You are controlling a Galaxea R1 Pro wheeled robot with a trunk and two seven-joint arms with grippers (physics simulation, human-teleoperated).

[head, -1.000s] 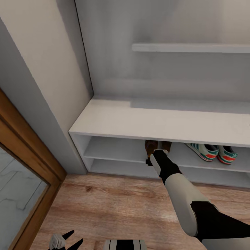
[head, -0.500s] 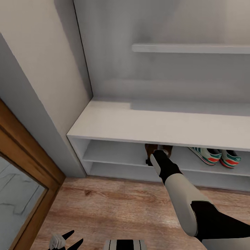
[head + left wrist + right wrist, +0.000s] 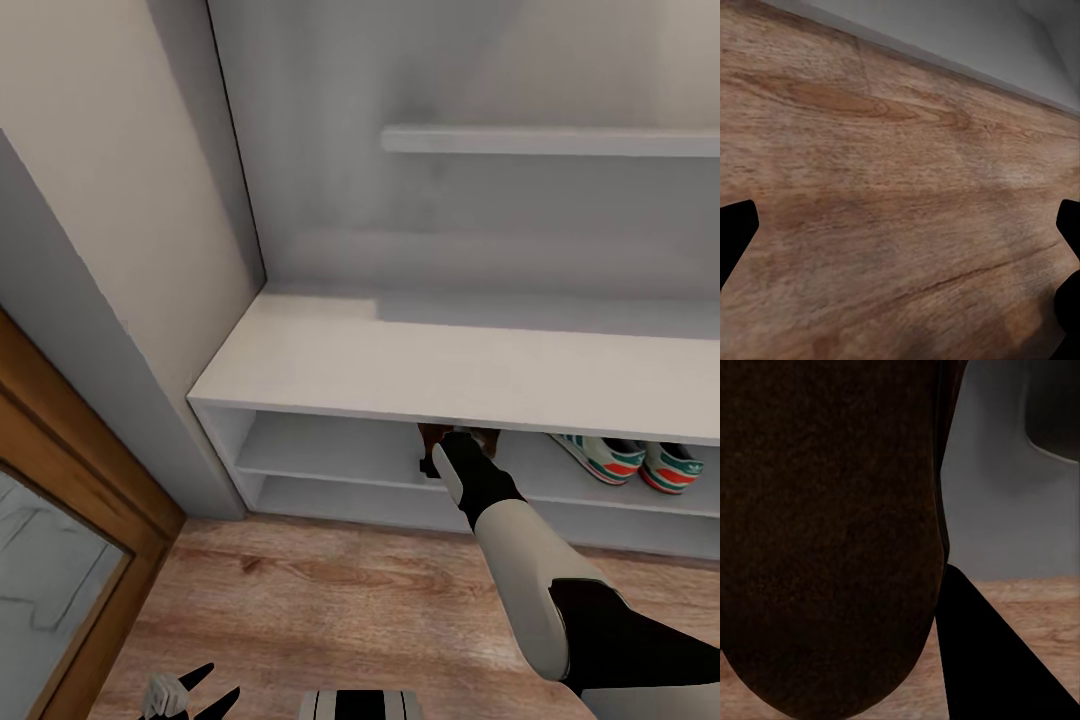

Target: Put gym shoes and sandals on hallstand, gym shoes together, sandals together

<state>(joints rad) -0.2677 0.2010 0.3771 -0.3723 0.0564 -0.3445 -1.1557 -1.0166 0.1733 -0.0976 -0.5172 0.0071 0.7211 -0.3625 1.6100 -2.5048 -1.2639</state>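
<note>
Reaching under the bench of the pale grey-white hallstand [image 3: 330, 360], the right gripper [image 3: 452, 443] pinches a brown leather sandal [image 3: 432, 436] at the upper tier, left of two white, green-striped gym shoes [image 3: 630, 460]. The sandal could catch the bench edge and drop. The left gripper [image 3: 185, 692] hangs spread. No writing is legible.

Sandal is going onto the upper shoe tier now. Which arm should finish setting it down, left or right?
Right. The right gripper is already reaching under the bench with the brown sandal, left of the gym shoes. The left gripper hangs open and low over the corridor floor.
</note>
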